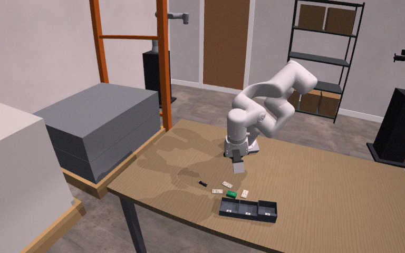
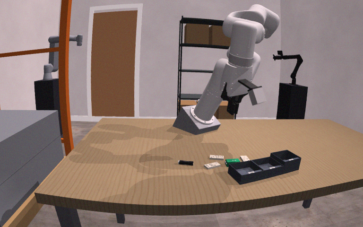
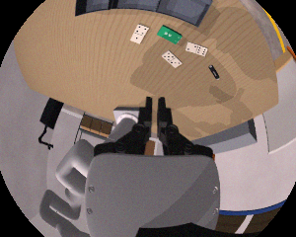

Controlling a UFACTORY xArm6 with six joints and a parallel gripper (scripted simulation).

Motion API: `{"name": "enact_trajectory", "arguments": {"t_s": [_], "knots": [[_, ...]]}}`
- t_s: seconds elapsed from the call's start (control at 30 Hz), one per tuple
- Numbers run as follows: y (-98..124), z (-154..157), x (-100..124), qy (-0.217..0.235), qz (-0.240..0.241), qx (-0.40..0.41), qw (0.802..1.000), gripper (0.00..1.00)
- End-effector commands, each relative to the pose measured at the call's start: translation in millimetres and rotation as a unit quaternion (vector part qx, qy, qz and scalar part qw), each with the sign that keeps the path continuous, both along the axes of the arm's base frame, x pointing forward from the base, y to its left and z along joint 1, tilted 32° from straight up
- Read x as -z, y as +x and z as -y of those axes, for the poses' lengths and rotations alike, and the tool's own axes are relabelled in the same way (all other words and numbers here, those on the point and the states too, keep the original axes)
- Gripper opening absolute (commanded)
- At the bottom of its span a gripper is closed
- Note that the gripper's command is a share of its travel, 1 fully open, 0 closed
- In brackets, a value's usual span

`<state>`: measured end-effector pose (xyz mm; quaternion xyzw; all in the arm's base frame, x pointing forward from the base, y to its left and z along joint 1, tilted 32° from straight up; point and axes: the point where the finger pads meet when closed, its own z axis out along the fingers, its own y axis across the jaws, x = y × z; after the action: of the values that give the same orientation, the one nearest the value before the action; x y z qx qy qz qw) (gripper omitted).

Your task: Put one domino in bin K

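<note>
Three white dominoes lie flat on the table: one (image 1: 227,184) farthest from the bins, one (image 1: 217,191) to the left, and one (image 1: 244,193) nearest the bins. They also show in the wrist view (image 3: 172,59), (image 3: 195,49), (image 3: 139,34). A row of three dark bins (image 1: 248,210) stands at the table's front; each has a small label, too small to read, so I cannot tell which is K. My gripper (image 2: 233,110) is open and empty, held high near the arm's base, far from the dominoes. Its fingers show apart in the wrist view.
A green block (image 1: 231,194) lies between the dominoes, close to the bins. A small black cylinder (image 1: 202,183) lies left of them. The arm's base (image 1: 240,147) stands at the table's back. Grey crates (image 1: 101,125) stand off the table's left side.
</note>
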<state>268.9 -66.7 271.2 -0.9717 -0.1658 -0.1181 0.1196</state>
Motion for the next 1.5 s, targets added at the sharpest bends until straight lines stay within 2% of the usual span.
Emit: {"name": "enact_trajectory", "arguments": {"t_s": [0.0,0.23,0.33,0.4,0.43,0.73,0.83,0.9,0.97,1.47], "knots": [[-1,16,-7,0.021,0.026,0.071,0.997,0.07],[-2,30,-13,0.05,0.06,0.168,0.983,0.07],[-5,46,-20,0.061,0.076,0.21,0.973,0.07],[-5,46,-20,0.061,0.076,0.21,0.973,0.07],[-5,46,-20,0.07,0.087,0.24,0.964,0.07],[-5,46,-20,0.07,0.087,0.24,0.964,0.07],[18,37,-14,0.045,0.108,0.174,0.978,0.07],[33,31,-11,0.045,0.108,0.174,0.978,0.07],[33,31,-11,0.045,0.108,0.174,0.978,0.07],[144,-12,13,0.045,0.109,0.174,0.978,0.07]]}}
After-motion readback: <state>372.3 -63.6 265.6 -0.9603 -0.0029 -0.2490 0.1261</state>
